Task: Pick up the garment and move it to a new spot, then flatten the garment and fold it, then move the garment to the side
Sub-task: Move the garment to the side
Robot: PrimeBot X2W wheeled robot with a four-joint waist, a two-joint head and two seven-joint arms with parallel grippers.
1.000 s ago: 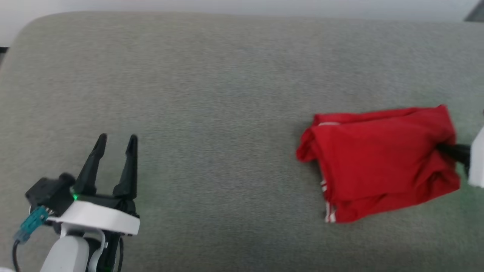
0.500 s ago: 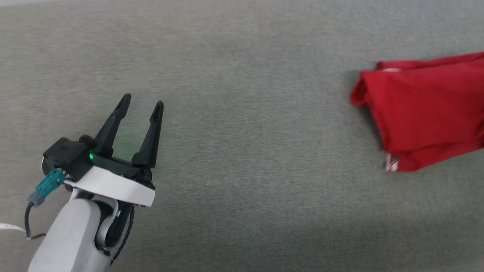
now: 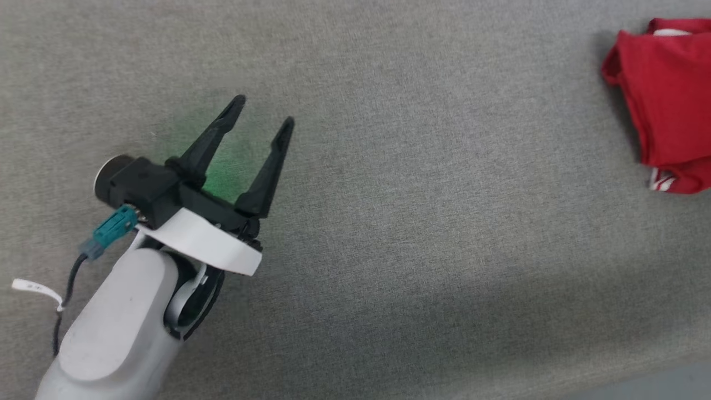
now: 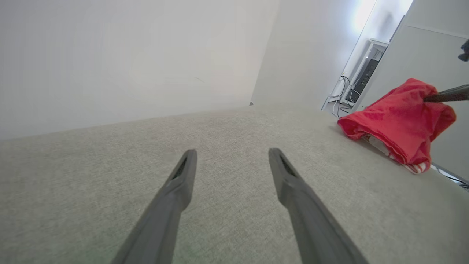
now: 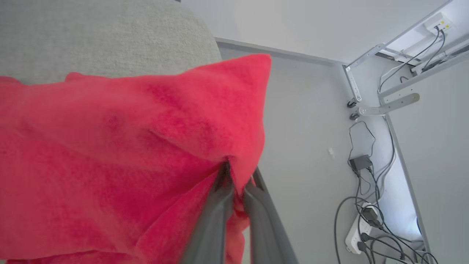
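Note:
The garment [image 3: 666, 105] is a bunched bright red shirt at the upper right edge of the head view, with a bit of white-and-red striped trim [image 3: 661, 180] at its lower corner. In the right wrist view my right gripper [image 5: 237, 175] is shut on a fold of the garment [image 5: 110, 146]. From the left wrist view the garment [image 4: 395, 121] rests on the grey surface with its gripped end pulled up. My left gripper [image 3: 264, 111] stands open and empty over the bare surface, far to the left of the shirt, and its two fingers spread around nothing [image 4: 232, 154].
The wide grey fabric-covered surface [image 3: 416, 222] carries everything. Its rounded edge [image 5: 205, 40] lies close to the gripped end of the shirt. Beyond it are a pale floor, cables and a power strip [image 5: 361, 227]. White walls stand behind.
The head camera has moved, so the whole picture shifted. The red garment has travelled right, and the gap to my left gripper has widened. The right gripper's grip holds.

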